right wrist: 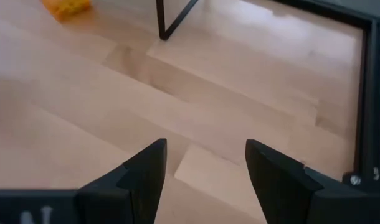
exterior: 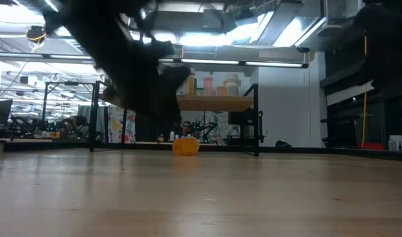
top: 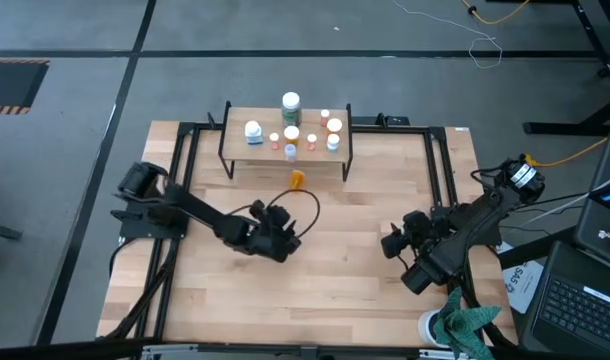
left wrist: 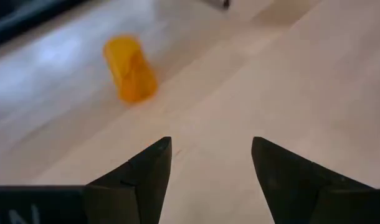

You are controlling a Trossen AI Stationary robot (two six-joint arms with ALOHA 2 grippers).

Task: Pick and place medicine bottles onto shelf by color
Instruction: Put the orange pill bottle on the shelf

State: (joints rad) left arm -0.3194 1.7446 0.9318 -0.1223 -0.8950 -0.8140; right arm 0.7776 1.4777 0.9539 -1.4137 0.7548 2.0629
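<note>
An orange bottle (top: 297, 179) lies on its side on the table just in front of the shelf (top: 240, 118); it also shows in the left wrist view (left wrist: 130, 68), the low view (exterior: 185, 145) and the right wrist view (right wrist: 66, 6). Several white-capped bottles stand on the shelf, among them a dark green one (top: 291, 106). My left gripper (top: 285, 236) hovers open and empty over the table's middle, on the near side of the orange bottle (left wrist: 212, 155). My right gripper (top: 393, 242) is open and empty at the table's right (right wrist: 205, 158).
A black frame (top: 440, 170) runs along the table's sides and back. A white cup with teal cloth (top: 463, 325) stands at the near right corner. A laptop (top: 580, 305) and cables lie beyond the right edge. Bare wood lies between the two grippers.
</note>
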